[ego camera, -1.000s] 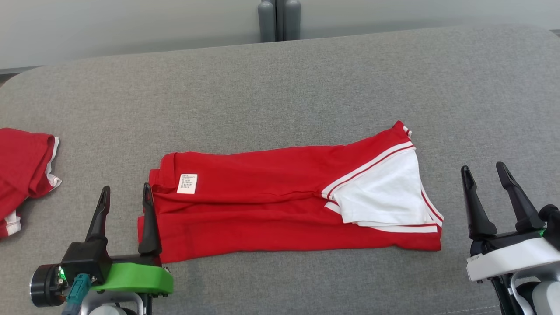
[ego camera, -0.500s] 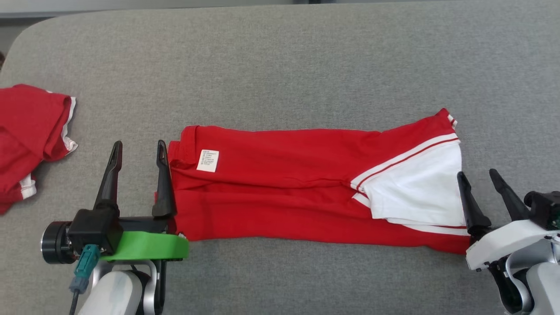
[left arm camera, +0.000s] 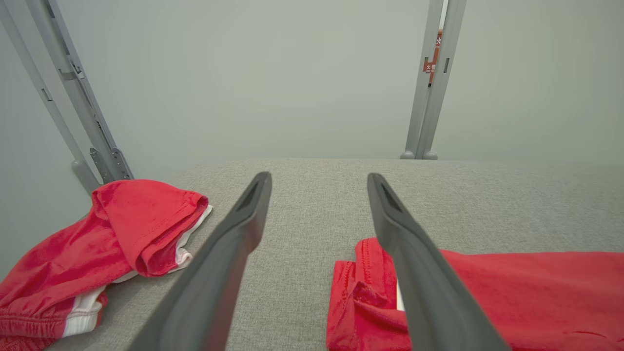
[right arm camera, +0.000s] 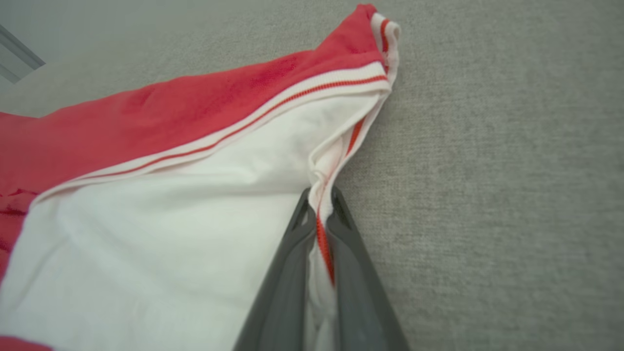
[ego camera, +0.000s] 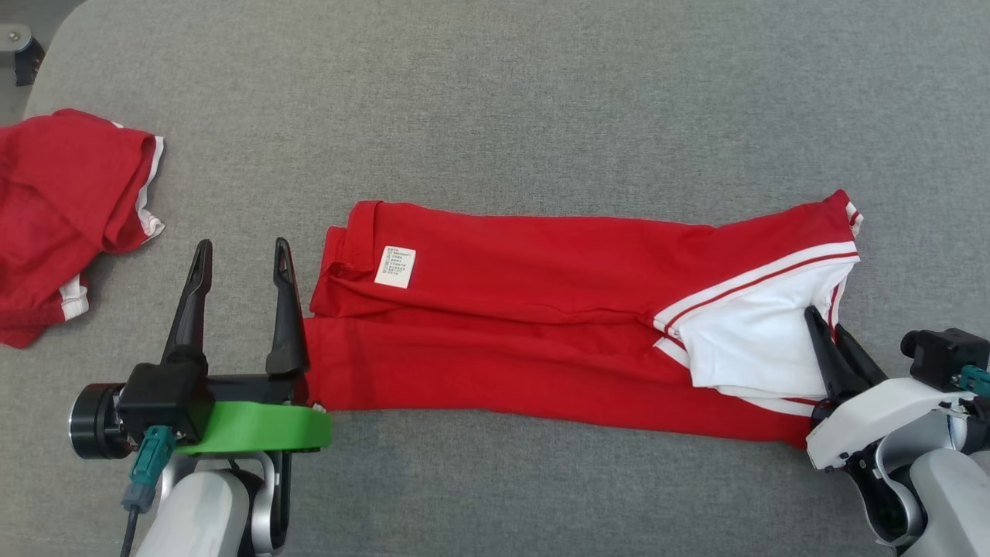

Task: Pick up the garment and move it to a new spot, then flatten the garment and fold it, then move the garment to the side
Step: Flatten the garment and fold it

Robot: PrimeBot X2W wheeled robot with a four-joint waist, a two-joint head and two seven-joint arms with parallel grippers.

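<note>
The garment (ego camera: 541,309) is red with a white panel and red-white trim at its right end, folded into a long strip across the grey cushion. A white label (ego camera: 394,267) lies near its left end. My right gripper (ego camera: 826,321) is shut on the garment's white right edge (right arm camera: 319,195), the cloth pinched between the two fingers. My left gripper (ego camera: 241,251) stands open just left of the garment's left end (left arm camera: 370,287), its right finger (left arm camera: 414,263) over that edge and nothing between the fingers.
A second red garment (ego camera: 62,216) with white trim lies crumpled at the cushion's far left (left arm camera: 97,243). Grey metal posts (left arm camera: 434,78) stand behind the cushion's (ego camera: 495,100) far edge against a pale wall.
The head camera has tilted down and the scene shifted. My right gripper moved onto the garment's right edge and shut on it. The left gripper stays open at the left end.
</note>
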